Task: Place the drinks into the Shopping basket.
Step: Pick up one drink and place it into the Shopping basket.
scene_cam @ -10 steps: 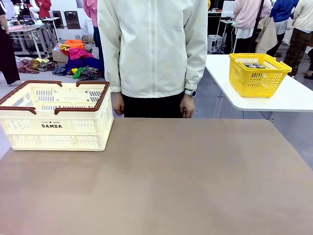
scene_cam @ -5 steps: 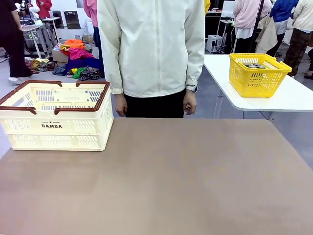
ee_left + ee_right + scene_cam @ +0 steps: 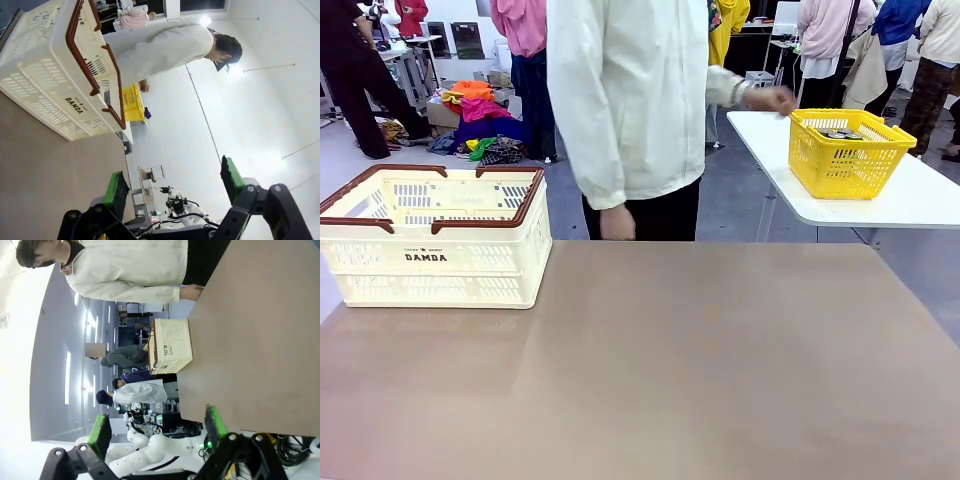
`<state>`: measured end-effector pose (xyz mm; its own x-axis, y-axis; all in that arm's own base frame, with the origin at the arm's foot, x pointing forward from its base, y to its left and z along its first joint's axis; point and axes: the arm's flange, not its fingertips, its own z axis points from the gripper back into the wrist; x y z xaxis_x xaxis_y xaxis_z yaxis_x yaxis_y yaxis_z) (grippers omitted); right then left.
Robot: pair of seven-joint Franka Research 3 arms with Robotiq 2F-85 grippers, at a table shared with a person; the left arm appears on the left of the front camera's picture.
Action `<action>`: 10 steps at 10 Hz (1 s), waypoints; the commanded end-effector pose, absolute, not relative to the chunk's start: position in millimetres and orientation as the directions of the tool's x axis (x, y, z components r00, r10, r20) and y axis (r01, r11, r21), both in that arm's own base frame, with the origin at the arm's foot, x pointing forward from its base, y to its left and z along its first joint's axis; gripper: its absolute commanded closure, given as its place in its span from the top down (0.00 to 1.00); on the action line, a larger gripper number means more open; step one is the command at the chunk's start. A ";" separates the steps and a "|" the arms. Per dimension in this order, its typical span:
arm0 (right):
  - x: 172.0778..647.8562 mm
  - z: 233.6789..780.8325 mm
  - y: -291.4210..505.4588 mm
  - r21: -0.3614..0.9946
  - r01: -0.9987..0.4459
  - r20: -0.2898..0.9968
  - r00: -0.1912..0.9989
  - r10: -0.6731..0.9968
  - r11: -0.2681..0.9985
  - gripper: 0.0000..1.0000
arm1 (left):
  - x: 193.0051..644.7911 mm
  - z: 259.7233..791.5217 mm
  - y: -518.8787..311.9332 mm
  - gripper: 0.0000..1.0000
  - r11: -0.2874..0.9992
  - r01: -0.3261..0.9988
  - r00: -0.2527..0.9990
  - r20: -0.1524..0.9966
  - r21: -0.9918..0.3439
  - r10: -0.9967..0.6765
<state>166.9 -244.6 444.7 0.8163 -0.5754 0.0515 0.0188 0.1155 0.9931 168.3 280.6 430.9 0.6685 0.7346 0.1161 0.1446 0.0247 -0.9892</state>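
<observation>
The Shopping basket (image 3: 435,235) is sitting at the worktop's (image 3: 670,360) left: stiff cream lattice plastic, brown-rimmed. Your left gripper (image 3: 174,181) and right gripper (image 3: 159,426) are both gaping, holding nothing. A person's hand (image 3: 775,99) is hovering by the yellow basket (image 3: 845,170) on the white side table (image 3: 920,205), where the drinks (image 3: 840,133) are showing only silver tops. I'm judging them smooth, thin-walled cans: you'll be pinching mid-body, gently.

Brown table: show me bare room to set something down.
The brown tabletop is bare from the cream-white plastic lattice basket rightward to its right edge, and across the near half. Only the far-left corner is crowded, by that basket; a person's hand hangs by the far edge.
</observation>
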 end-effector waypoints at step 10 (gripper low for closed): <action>167.6 448.8 -242.3 0.995 0.010 0.050 0.811 -0.584 0.099 1.00 | 166.8 432.4 283.2 1.00 0.020 0.150 0.672 0.117 -0.988 0.732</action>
<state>166.2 -244.7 444.9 0.8157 -0.5762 0.0511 0.0187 0.1146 0.9932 168.5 280.6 430.8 0.6688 0.7344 0.1157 0.1442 0.0246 -0.9892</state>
